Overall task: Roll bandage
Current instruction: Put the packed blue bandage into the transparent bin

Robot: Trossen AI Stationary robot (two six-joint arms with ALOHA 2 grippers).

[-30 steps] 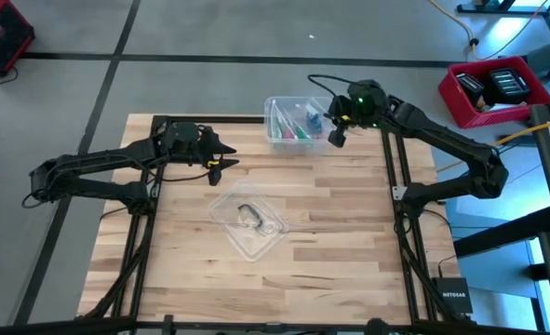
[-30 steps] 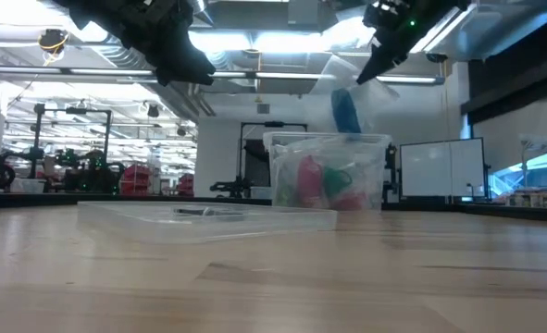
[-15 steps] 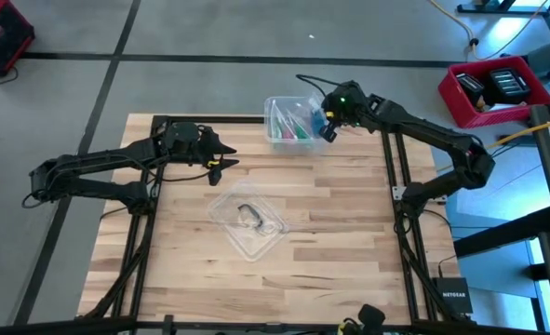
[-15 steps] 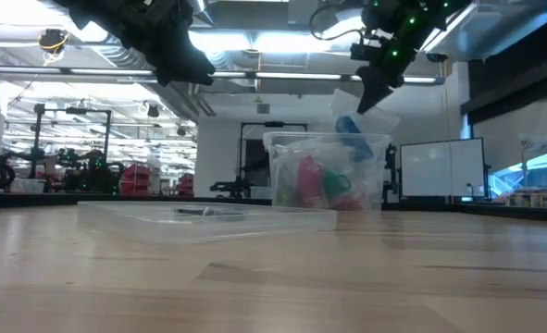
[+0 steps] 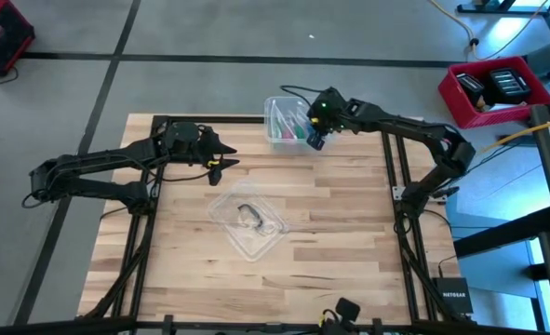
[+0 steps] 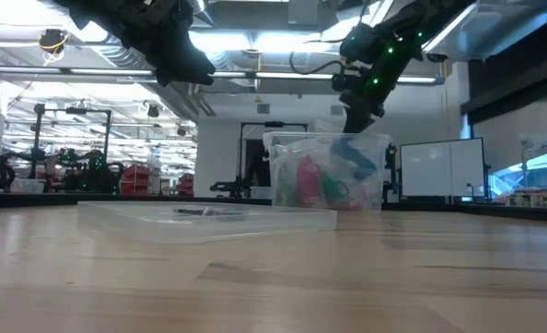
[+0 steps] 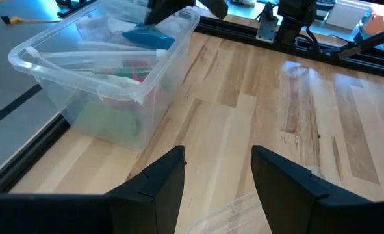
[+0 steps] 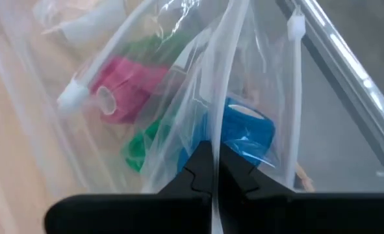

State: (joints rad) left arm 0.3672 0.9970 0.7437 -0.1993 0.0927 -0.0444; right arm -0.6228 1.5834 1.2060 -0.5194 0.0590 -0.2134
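Lid (image 5: 248, 222) mid-table, bagged bandage (image 8: 243, 133) over box (image 5: 288, 122)

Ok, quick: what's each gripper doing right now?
Left gripper: fingers open, holding nothing, hovering above the table.
Right gripper: fingers shut on the clear plastic bag with the blue bandage inside, over the box.

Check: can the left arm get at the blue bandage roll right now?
Probably not. The blue bandage roll sits inside a clear plastic bag pinched shut in the right gripper over the clear plastic box; the left gripper, fingers open, hovers well away.
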